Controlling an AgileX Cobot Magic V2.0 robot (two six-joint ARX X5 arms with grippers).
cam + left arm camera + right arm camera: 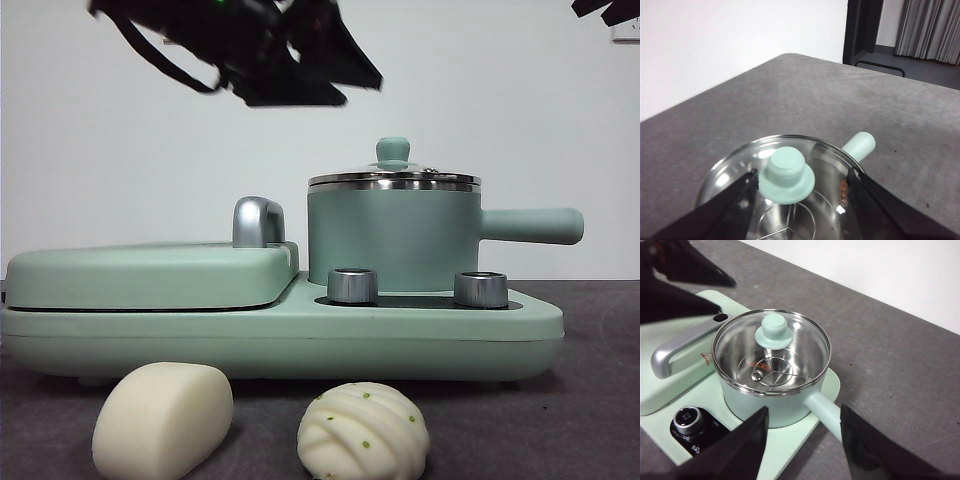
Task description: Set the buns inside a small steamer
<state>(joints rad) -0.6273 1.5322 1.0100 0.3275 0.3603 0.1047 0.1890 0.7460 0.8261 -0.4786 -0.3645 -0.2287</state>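
The left gripper (800, 176) is held open above the small steamer (393, 236), jaws not yet around the lid knob (786, 168) – nothing gripped. Both buns (163, 420) are parked on the table (590, 400) out front, and the right gripper (802, 420) is kept open too, off to the side.

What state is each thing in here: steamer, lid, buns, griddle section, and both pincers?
small steamer: upright on the base, closed.
glass lid: on, knob untouched.
smooth bun: on the table, outside the steamer.
pleated bun: on the table, outside the steamer.
griddle lid: shut.
left pincer: open, not yet at the knob.
right pincer: open, empty.
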